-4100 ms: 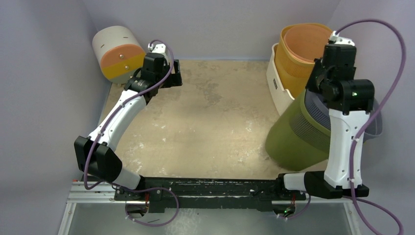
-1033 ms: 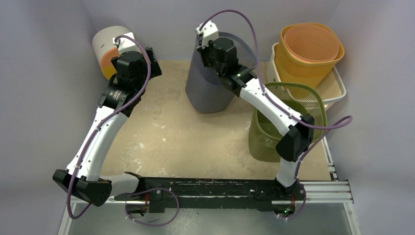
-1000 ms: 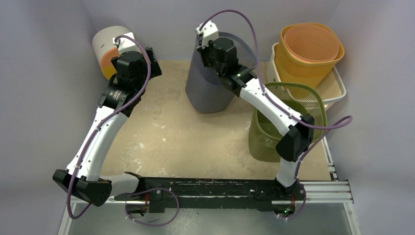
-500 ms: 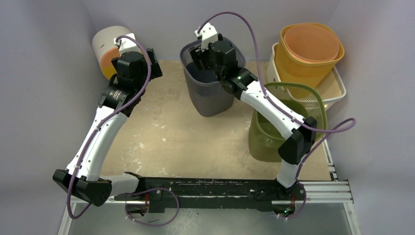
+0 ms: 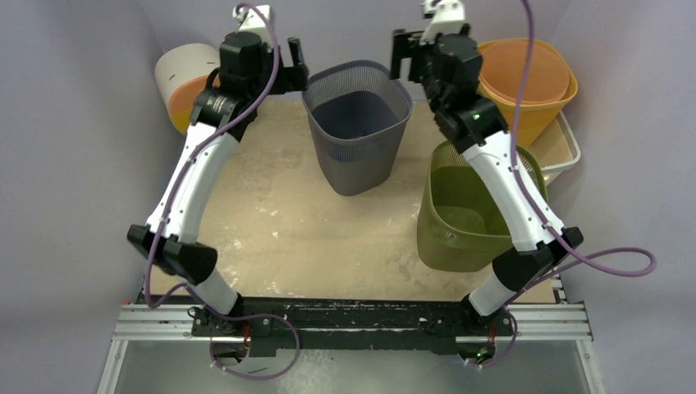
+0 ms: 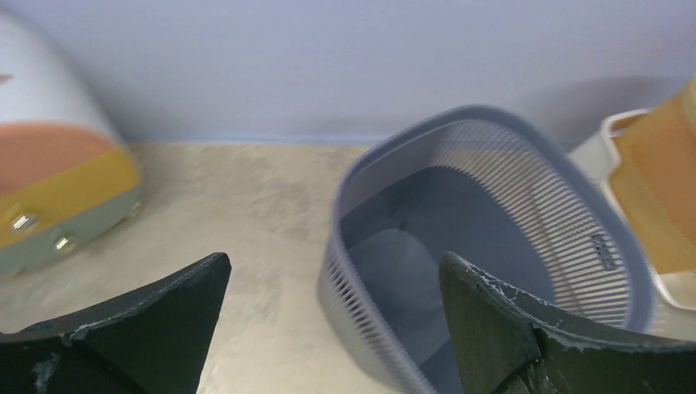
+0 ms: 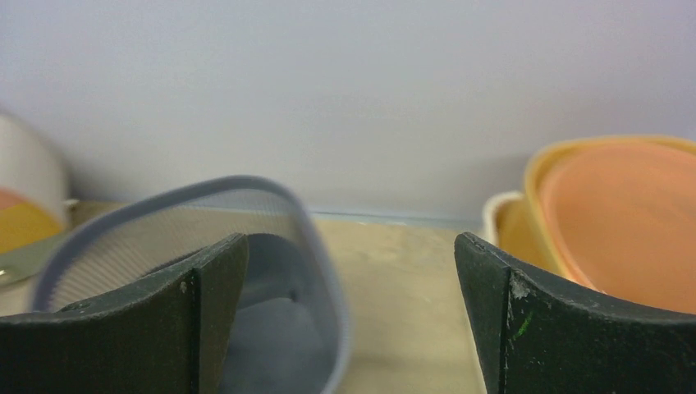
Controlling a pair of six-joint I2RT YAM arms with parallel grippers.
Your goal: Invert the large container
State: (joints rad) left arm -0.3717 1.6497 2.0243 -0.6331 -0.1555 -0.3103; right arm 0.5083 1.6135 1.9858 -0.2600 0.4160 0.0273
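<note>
Grey mesh plastic container (image 5: 358, 135) stands upright, mouth up, at the far middle of the table (image 5: 279, 205), near the green bin (image 5: 472, 205). It is probably light and flexible; the rim is the soundest hold. Left gripper (image 5: 293, 70) and right gripper (image 5: 408, 57) flank it, both gaping and empty.

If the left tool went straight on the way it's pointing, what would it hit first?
Probably the back wall: in the wrist view it sits ahead beyond the left tool's open fingers, though the tool might clip the grey mesh basket's left edge.
</note>
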